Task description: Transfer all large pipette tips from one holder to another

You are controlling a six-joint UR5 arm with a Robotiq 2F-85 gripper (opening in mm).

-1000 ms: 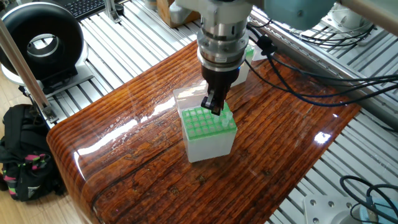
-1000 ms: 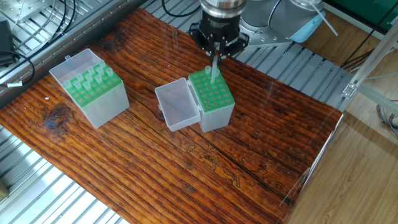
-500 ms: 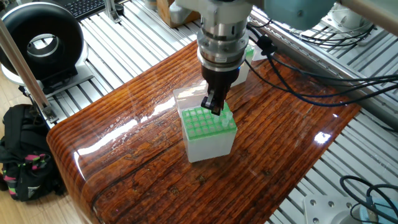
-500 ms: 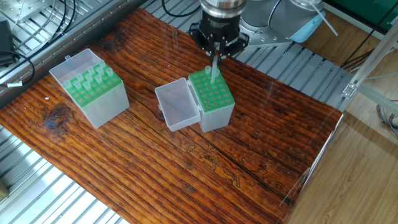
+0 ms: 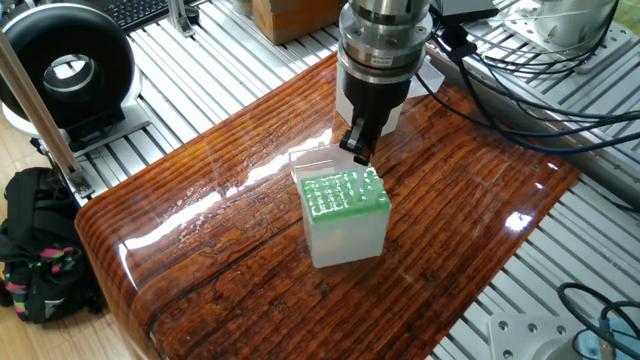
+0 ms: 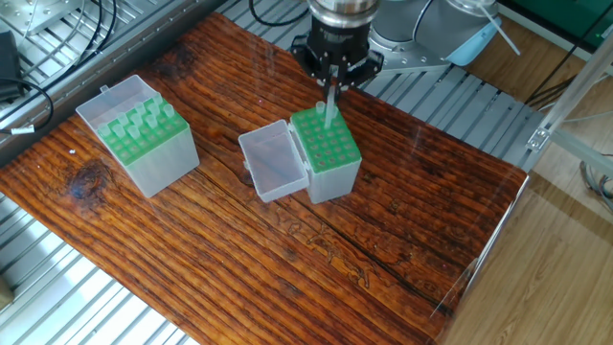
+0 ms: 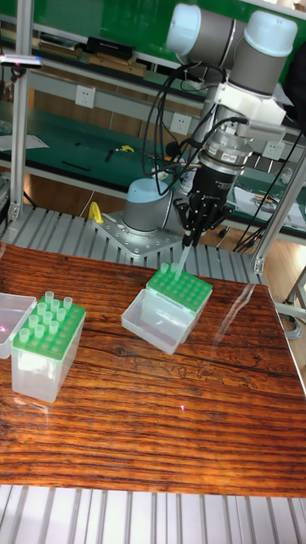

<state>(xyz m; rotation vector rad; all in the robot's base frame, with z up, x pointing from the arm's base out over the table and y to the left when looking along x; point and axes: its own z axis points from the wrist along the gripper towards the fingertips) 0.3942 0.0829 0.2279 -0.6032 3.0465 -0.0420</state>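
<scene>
The table [image 6: 402, 230], glossy dark striped wood, lies under everything. The arm [image 7: 255, 51] comes down from above with its wrist vertical, cables trailing off it. Right below the gripper [image 6: 330, 84] stands the near box [image 6: 326, 153], a clear holder with a green grid top and its lid [image 6: 273, 165] hinged open flat beside it, on the side away from the arm's base. Well off to the side of the gripper, near the table edge, stands the far box [image 6: 144, 139], the same kind, its lid also open. The gripper's fingers are closed narrowly on one tip [image 6: 329, 113], a slim whitish tube hanging straight down from between them. In the other fixed view and the tall view [image 7: 184, 257] its lower end meets the near box's grid at the corner closest to the arm's base; whether it sits in a hole or just above it cannot be told. The other tips [image 7: 48, 313] stand upright, two in the near box and the rest in the far box, filling part of its grid.
</scene>
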